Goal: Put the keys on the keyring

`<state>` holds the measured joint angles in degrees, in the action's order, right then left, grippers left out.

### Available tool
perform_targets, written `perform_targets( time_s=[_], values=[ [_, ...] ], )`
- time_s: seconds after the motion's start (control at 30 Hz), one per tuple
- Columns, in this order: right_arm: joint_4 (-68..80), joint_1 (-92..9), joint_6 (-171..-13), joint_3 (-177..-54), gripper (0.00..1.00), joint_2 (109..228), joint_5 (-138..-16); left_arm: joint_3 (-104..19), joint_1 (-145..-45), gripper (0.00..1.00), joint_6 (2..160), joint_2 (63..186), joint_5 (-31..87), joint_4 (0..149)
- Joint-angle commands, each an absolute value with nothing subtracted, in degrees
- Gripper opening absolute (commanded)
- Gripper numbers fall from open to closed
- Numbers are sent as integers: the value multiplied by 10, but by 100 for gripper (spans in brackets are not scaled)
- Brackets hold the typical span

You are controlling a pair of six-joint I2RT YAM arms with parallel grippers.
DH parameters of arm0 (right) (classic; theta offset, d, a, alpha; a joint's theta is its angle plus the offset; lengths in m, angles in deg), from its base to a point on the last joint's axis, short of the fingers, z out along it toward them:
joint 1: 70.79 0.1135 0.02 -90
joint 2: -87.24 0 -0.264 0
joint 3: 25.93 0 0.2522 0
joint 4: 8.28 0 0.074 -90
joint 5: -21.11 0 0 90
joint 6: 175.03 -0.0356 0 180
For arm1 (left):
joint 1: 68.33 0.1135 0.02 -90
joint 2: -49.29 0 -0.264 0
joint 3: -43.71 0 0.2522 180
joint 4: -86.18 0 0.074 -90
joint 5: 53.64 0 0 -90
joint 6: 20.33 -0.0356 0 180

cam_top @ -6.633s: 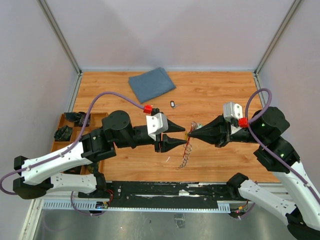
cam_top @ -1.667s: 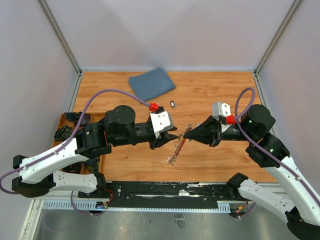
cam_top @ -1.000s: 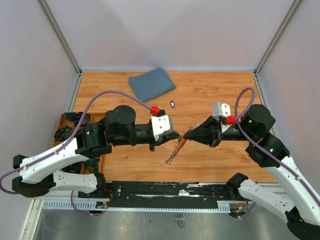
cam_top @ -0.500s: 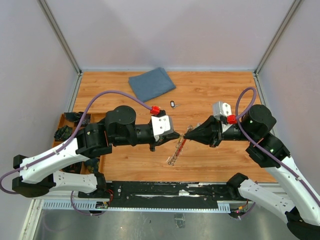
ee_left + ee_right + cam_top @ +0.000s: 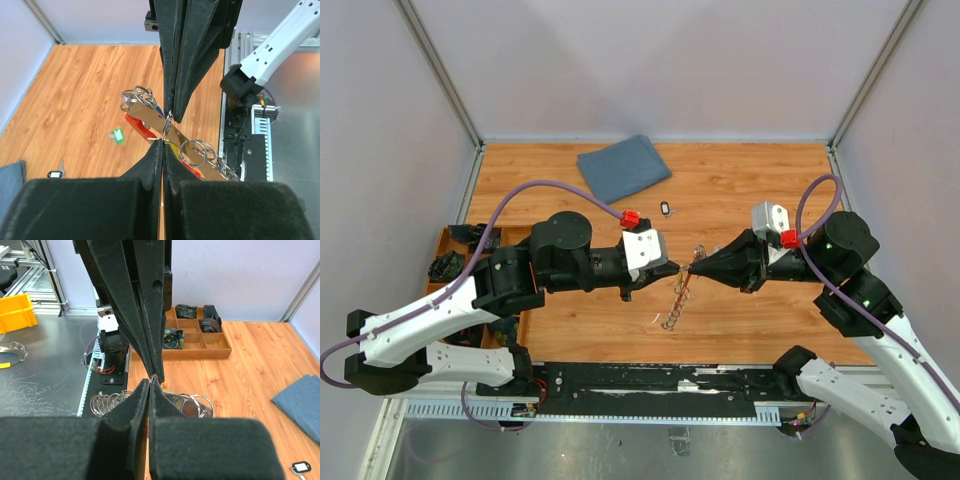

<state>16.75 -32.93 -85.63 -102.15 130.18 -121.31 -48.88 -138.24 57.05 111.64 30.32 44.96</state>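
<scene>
Top: left gripper (image 5: 672,268) and right gripper (image 5: 696,270) meet tip to tip above mid-table. I read both as clamped on the keyring (image 5: 680,288), chain hanging below.
Left wrist: my fingers are pinched together on a small ring, with the red loop and more rings (image 5: 171,146) just beside.
Right wrist: jaws closed, split rings on either side of the tips.

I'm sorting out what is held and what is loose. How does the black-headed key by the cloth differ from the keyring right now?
The keyring is pinched between the shut left gripper and right gripper; the black-headed key lies loose on the table near the cloth, with no gripper on it. The keyring is much larger, with a red loop, rings and a dangling chain; the key is one small piece. Both have silvery metal.
</scene>
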Motion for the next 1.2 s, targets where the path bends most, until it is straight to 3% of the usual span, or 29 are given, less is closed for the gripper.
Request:
perform_targets(
  time_s=[0.0,0.5,0.87,1.17],
  values=[
    [109,-323,-870,-1045,0,1285,-1212,-479,-1385,0,570,1117,316,443],
    [60,-323,-899,-1023,0,1286,-1209,-479,-1385,1,579,1129,278,476],
    [88,-323,-885,-1034,0,1289,-1221,-458,-1385,33,588,1088,292,520],
    [87,-323,-888,-1037,0,1293,-1236,-430,-1385,39,615,1080,251,585]
  ],
)
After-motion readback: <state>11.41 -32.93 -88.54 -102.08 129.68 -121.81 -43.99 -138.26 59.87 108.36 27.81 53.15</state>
